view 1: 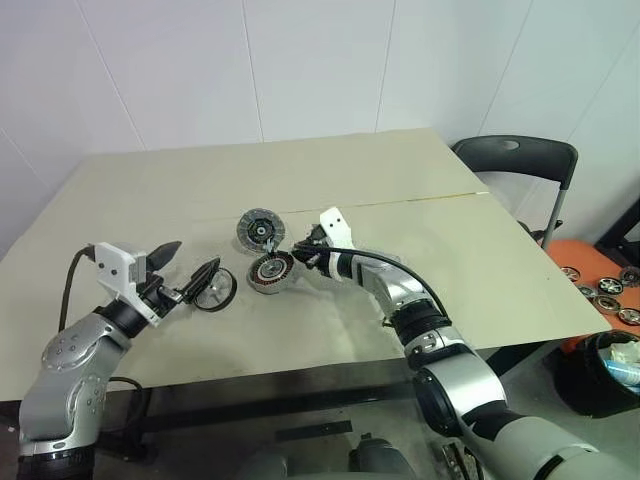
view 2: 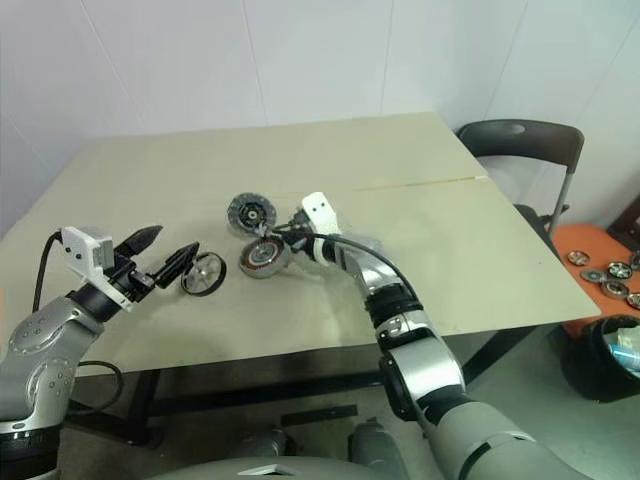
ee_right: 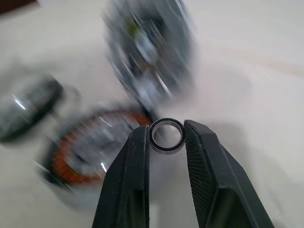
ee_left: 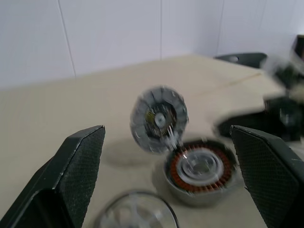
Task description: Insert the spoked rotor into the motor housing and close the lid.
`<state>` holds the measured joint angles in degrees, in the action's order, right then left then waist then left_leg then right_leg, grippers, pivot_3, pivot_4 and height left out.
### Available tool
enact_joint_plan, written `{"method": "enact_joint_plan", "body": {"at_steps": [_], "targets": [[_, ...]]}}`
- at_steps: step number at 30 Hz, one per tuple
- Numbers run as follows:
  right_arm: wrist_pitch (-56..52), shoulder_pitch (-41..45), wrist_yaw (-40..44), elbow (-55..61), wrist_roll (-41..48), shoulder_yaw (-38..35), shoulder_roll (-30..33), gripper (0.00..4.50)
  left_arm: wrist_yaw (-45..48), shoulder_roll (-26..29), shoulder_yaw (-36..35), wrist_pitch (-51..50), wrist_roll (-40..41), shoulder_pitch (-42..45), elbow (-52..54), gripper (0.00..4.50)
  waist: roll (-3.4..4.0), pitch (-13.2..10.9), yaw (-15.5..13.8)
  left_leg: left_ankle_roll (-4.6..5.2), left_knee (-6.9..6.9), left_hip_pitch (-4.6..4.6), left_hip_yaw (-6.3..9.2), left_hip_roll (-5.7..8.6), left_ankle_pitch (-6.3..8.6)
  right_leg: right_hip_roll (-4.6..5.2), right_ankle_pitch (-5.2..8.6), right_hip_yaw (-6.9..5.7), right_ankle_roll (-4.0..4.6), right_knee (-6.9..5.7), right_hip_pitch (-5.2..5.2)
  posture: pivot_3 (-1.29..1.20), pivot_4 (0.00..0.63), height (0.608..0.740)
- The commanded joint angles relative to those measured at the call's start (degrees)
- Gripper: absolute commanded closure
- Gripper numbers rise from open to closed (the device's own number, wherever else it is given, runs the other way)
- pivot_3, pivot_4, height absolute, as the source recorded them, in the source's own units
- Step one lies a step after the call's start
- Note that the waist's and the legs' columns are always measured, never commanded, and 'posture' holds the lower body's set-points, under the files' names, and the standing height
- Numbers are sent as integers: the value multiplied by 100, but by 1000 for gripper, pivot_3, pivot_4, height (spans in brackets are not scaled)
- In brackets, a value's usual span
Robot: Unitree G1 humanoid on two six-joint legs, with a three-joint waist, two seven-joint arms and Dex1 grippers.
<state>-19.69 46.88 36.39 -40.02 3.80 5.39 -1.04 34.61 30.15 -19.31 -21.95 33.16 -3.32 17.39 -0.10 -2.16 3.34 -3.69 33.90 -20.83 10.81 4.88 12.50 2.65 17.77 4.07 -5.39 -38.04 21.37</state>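
The motor housing (view 1: pixel 271 270) lies mid-table, its coppery windings facing up. Just behind it the grey ribbed lid (view 1: pixel 259 229) appears propped on edge, ribbed face toward me. The black spoked rotor (view 1: pixel 215 290) rests on the table left of the housing. My left gripper (view 1: pixel 192 262) hovers open beside the rotor, touching nothing; its view shows the lid (ee_left: pixel 159 118), the housing (ee_left: pixel 202 171) and the rotor (ee_left: pixel 135 213). My right gripper (view 1: pixel 300 250) is at the housing's right rim, and its wrist view shows it shut on a small dark metal ring (ee_right: pixel 166 150).
The beige table (view 1: pixel 400 200) has a taped seam across its right half. A black chair (view 1: pixel 515 165) stands off the far right corner. An orange tray (view 1: pixel 600 285) with several round parts sits low on the right.
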Motion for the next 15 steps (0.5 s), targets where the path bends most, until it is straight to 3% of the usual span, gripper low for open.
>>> {"method": "enact_joint_plan", "body": {"at_steps": [1,15], "targets": [[-35,-111,50,481,51,226,-211,3766,-3,57,-83,-79,121,-10,274,0,0,0,1,0,-1,0,0,0,0,0,3,0,5,0,0,0,0,740],[23,-110,-682,182,-491,713,-375,3766,95,60,-34,-41,-6,-30,140,0,2,-2,-75,-1,-4,0,0,0,1,2,9,-1,17,2,3,0,0,740]]}}
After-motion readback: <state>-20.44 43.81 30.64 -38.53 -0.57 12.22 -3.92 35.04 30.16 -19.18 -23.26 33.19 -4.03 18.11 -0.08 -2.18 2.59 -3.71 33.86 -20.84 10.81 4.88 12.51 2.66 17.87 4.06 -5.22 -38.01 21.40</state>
